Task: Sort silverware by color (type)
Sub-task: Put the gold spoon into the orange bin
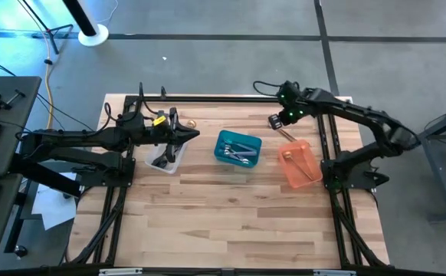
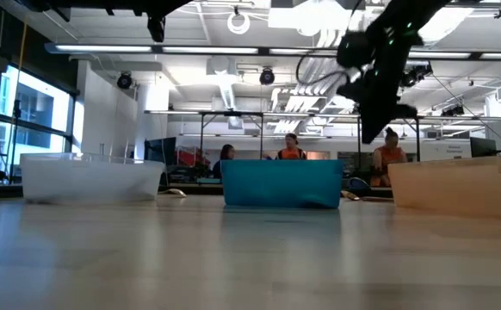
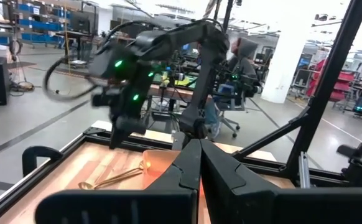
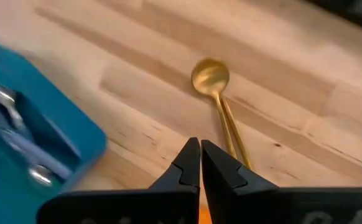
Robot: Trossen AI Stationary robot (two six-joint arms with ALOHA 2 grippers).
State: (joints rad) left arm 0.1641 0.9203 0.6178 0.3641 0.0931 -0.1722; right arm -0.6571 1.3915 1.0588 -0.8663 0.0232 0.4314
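A gold spoon [image 4: 211, 76] lies flat on the wood between the teal bin [image 1: 238, 148] and the orange bin [image 1: 300, 163], at the far side; a second gold handle seems to lie beside it. My right gripper [image 4: 199, 152] is shut, points steeply down and hovers above the spoon's handle without touching it. Silver silverware [image 4: 19, 149] lies in the teal bin, gold pieces [image 1: 309, 170] in the orange bin, and dark pieces [image 1: 162, 161] in the clear bin [image 1: 167, 157]. My left gripper [image 1: 196, 135] is shut, held level above the clear bin.
The three bins stand in a row across the table's far half: clear on the left, teal in the middle, orange on the right. Black frame rails [image 1: 231, 98] run along the far edge and both sides. Bare wood [image 1: 231, 222] stretches toward the near edge. People sit in the room behind.
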